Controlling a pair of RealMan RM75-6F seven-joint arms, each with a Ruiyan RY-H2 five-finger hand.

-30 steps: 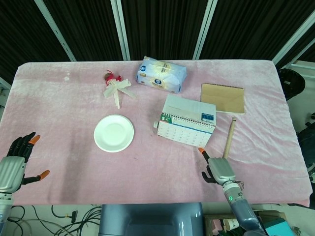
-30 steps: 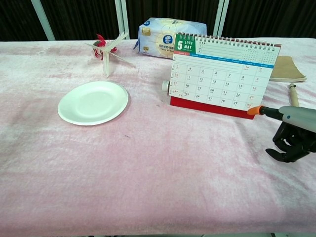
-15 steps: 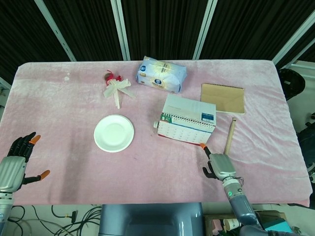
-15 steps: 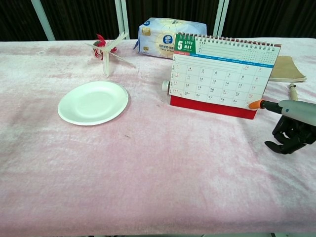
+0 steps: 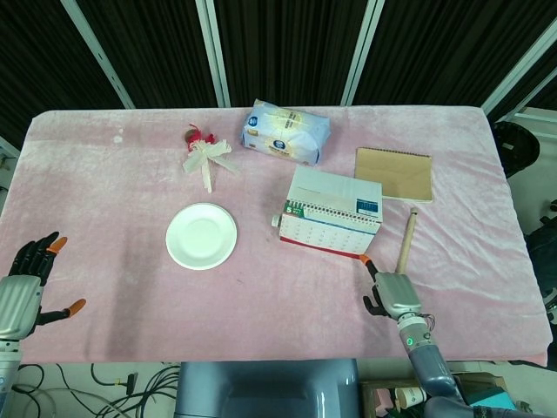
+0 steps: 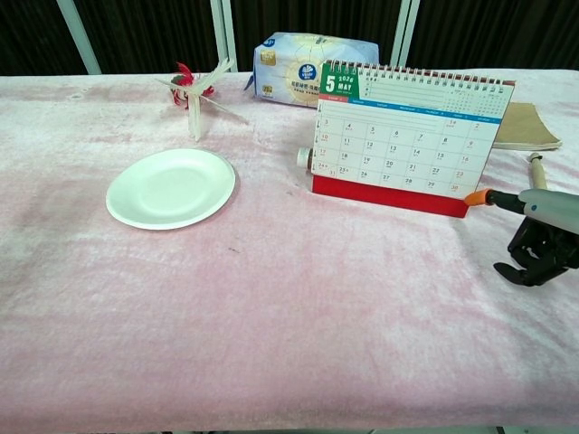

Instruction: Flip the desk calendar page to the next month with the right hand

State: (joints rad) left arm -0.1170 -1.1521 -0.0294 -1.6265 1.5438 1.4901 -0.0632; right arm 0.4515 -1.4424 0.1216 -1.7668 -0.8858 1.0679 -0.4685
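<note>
The desk calendar (image 5: 332, 212) (image 6: 407, 136) stands upright right of the table's middle, showing the May page with a green "5" at its top left and a red base. My right hand (image 5: 392, 296) (image 6: 540, 240) hovers just off its lower right corner. One orange-tipped finger points at that corner, the others are curled in, and the hand holds nothing. Whether the fingertip touches the page, I cannot tell. My left hand (image 5: 22, 292) is at the front left edge with its fingers spread and empty, seen only in the head view.
A white plate (image 5: 201, 236) (image 6: 171, 187) lies left of the calendar. Behind are a tissue pack (image 5: 285, 132) (image 6: 289, 56) and a ribboned ornament (image 5: 207, 157) (image 6: 199, 95). A brown notebook (image 5: 393, 174) (image 6: 525, 127) and a wooden stick (image 5: 406, 242) (image 6: 537, 170) lie right of the calendar.
My right hand has shifted a little to the right, its pointing fingertip staying by the calendar's lower right corner. The left hand has hardly moved.
</note>
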